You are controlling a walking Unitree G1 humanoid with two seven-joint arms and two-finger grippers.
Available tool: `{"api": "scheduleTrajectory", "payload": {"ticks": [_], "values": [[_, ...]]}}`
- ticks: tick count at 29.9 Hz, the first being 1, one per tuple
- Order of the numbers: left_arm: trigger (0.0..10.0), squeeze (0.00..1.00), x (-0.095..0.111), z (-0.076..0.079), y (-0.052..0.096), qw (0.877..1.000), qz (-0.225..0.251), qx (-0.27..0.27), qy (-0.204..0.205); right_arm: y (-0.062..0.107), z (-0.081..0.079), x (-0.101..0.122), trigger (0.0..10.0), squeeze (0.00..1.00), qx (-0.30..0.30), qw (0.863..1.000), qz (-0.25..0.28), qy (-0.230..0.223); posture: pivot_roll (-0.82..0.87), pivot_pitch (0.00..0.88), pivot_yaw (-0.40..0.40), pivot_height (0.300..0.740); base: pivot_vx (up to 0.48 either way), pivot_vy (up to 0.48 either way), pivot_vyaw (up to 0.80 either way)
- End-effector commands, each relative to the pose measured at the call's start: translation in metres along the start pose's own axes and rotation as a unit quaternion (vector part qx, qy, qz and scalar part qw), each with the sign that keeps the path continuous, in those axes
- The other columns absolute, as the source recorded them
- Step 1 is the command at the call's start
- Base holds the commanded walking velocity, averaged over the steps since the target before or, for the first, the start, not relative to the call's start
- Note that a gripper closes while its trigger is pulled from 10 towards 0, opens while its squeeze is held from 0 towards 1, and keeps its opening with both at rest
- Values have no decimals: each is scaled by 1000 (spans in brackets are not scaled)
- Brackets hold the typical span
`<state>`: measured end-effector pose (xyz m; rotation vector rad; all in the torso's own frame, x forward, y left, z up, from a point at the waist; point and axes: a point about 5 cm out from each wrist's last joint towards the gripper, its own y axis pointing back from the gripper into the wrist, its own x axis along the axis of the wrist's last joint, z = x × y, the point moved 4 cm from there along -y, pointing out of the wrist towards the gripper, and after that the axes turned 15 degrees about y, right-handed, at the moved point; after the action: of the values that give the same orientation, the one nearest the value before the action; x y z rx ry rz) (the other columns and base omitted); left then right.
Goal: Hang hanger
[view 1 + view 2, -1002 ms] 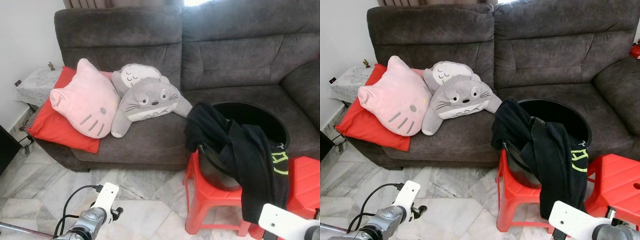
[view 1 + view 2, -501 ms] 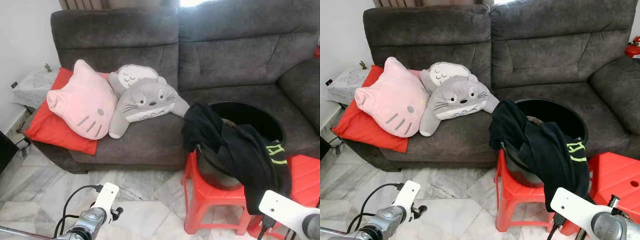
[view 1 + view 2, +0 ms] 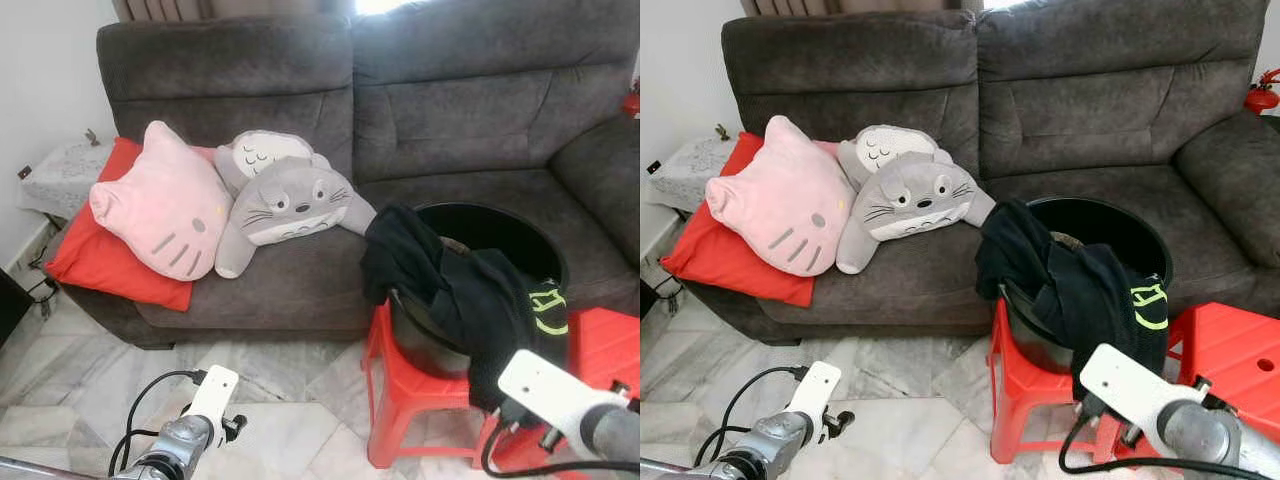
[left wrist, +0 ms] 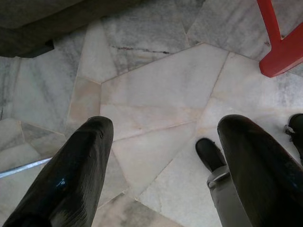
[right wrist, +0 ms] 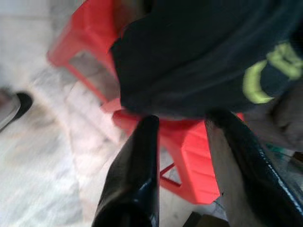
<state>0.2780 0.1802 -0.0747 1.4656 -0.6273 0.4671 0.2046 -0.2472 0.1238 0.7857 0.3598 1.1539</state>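
A black garment with a yellow-green print [image 3: 470, 290] hangs over the rim of a black bucket [image 3: 505, 218] that stands on a red stool [image 3: 400, 400] in front of the sofa. My right arm [image 3: 560, 405] reaches in low at the right, just below the garment's hanging end. In the right wrist view my right gripper [image 5: 183, 118] is open, its fingertips close under the garment [image 5: 199, 52] and above the stool [image 5: 189, 142]. My left arm [image 3: 185, 435] is low at the left. My left gripper [image 4: 165, 127] is open over the marble floor, holding nothing.
A dark grey sofa [image 3: 450, 110] fills the back, with a pink cat cushion [image 3: 165, 210], a grey plush [image 3: 290, 200] and a red cushion [image 3: 100, 260] on its left seat. A second red stool [image 3: 610, 340] stands at the right. A small side table [image 3: 60, 170] is at the far left.
My right arm has come up and forward, closer to the garment's hanging end. The head view has drifted a little; the left arm keeps its place.
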Motion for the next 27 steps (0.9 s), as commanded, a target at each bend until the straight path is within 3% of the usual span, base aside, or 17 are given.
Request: {"api": "scheduleTrajectory", "payload": {"ticks": [1, 6, 7, 8, 9, 10, 11, 15, 18, 19, 20, 21, 23, 27], "values": [[10000, 0, -2, -6, 1, 1000, -6, 6, -7, 4, 12, 7, 10000, 1000, -33, 999, 18, -22, -281, 0, 112, 740, 0, 0, 0], [10000, 0, -1, -6, 1, 1000, -5, 5, -6, -1, 39, 31, 10000, 1000, -118, 982, 87, -119, -287, 0, 109, 740, 0, 0, 0], [10000, 0, -1, -6, 1, 1000, -5, 5, -6, -1, 39, 31, 10000, 1000, -118, 982, 87, -119, -287, 0, 109, 740, 0, 0, 0], [10000, 0, -1, -5, 1, 1000, -5, 5, -6, -3, 45, 40, 10000, 1000, -138, 971, 118, -153, -286, 0, 107, 740, 0, 0, 0], [10000, 0, -1, -5, 1, 1000, -4, 5, -6, -5, 56, 54, 10000, 545, -175, 932, 184, -258, -280, 0, 105, 740, 0, 0, 0], [10000, 0, -1, -5, 1, 1000, -4, 5, -6, -5, 56, 54, 10000, 545, -175, 932, 184, -258, -280, 0, 105, 740, 0, 0, 0], [10000, 0, -1, -5, 1, 1000, -4, 6, -4, -12, 61, 57, 10000, 0, -201, 887, 218, -354, -274, 0, 105, 740, 0, 0, 0], [10000, 0, -1, -4, 1, 1000, -3, 6, -2, -34, 70, 44, 10000, 0, -254, 844, 194, -431, -267, 0, 103, 740, 0, 0, 0], [10000, 0, -1, -4, 1, 1000, 2, 6, 7, -56, 74, 37, 10000, 0, -289, 825, 187, -448, -258, 0, 100, 740, 0, 0, 0], [10000, 0, -1, -4, 1, 1000, 2, 6, 7, -56, 74, 37, 10000, 0, -289, 825, 187, -448, -258, 0, 100, 740, 0, 0, 0], [10000, 0, -1, -4, 1, 1000, 5, 7, 12, -67, 74, 36, 10000, 0, -294, 810, 193, -469, -242, 0, 98, 740, 0, 0, 0], [10000, 0, 0, -4, 1, 1000, 7, 7, 15, -77, 69, 35, 10000, 0, -288, 812, 183, -474, -242, 0, 98, 740, 0, 0, 0], [10000, 0, 0, -4, 1, 1000, 11, 8, 19, -91, 63, 37, 10000, 0, -282, 800, 189, -494, -242, 0, 98, 740, 0, 0, 0], [10000, 0, 1, -6, 1, 1000, 18, 11, 24, -114, 46, 47, 10000, 0, -263, 814, 193, -480, -205, 0, 95, 740, 0, 0, 0]]}}
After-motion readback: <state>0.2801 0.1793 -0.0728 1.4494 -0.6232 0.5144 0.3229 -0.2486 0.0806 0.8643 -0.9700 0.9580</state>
